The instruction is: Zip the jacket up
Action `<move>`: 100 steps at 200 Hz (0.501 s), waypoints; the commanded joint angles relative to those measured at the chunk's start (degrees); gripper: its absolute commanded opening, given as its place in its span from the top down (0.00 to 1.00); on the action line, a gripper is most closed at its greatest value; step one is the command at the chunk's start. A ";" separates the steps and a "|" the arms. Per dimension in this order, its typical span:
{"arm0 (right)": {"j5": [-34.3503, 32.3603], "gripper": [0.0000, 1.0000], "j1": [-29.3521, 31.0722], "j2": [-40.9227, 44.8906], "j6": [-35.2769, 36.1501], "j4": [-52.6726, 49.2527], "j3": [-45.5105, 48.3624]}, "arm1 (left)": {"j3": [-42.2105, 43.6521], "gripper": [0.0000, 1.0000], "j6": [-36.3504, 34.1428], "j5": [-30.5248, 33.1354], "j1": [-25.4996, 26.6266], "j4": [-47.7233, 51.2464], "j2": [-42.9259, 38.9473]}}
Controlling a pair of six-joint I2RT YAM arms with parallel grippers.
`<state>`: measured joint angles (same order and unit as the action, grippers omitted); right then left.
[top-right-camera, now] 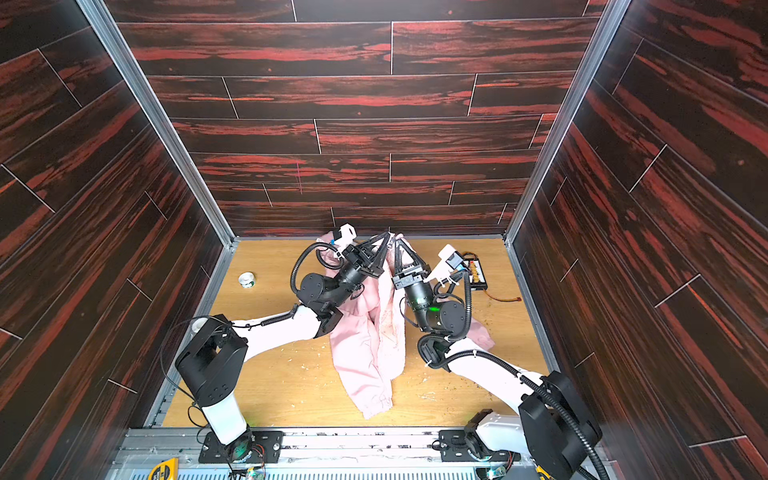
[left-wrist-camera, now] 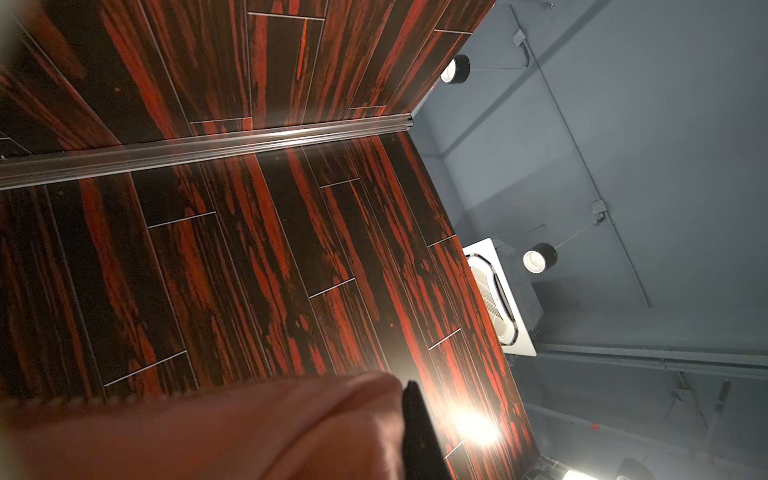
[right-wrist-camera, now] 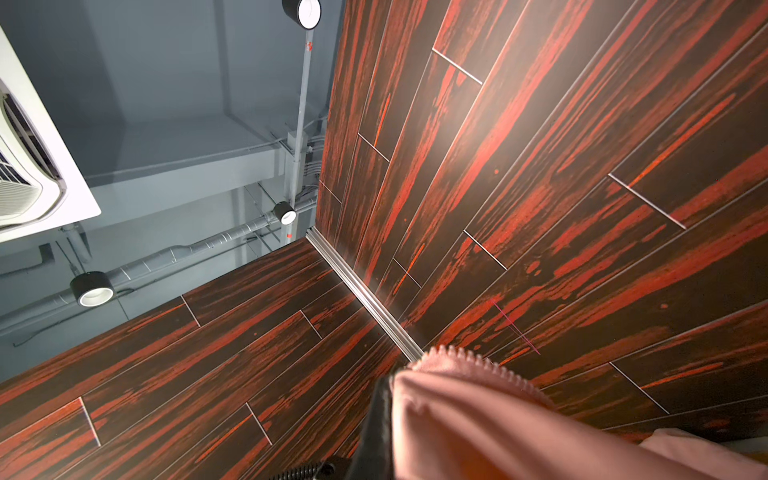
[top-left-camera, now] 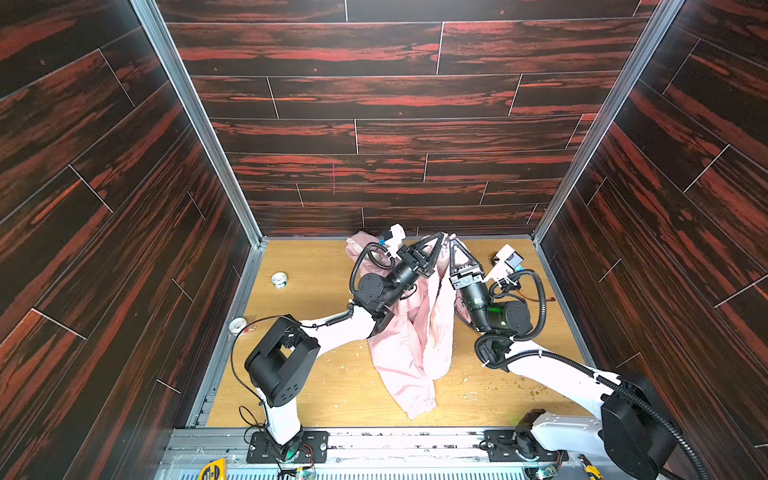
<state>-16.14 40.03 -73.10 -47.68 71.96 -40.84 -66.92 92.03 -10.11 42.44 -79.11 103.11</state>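
Left tool [top-left-camera: 443,237] and right tool [top-left-camera: 453,244] are raised with their tips close, each pinching a front edge of the jacket [top-left-camera: 409,353]. Zipper teeth [right-wrist-camera: 478,360] show at the right grip. The hem trails on the counter [top-left-camera: 324,374]. Step: aligning the edges. Next probably needs the zipper ends mated.

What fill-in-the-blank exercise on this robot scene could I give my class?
The jacket is pale ____.
The left gripper and the right gripper are both ____ on it.
The small roll lies on the table on the ____ arm's side.
Missing words: pink; shut; left.
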 commanded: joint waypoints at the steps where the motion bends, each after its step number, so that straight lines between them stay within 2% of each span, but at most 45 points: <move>1: 5.65 1.00 1.80 1.89 1.35 -0.78 -1.64 | 0.07 1.00 1.23 1.93 -0.71 -1.66 -0.10; 71: 6.53 1.00 1.80 1.74 2.52 -3.41 -3.74 | 0.58 1.00 1.66 1.15 -0.67 -1.66 -0.61; 100: 4.63 1.00 1.80 2.37 2.33 -4.18 -2.46 | 1.12 1.00 1.32 1.03 -0.69 -1.66 -1.33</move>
<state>-13.72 40.36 -72.93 -45.36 67.68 -43.16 -65.93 93.03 -10.02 42.28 -78.98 103.11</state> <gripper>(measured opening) 0.048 0.072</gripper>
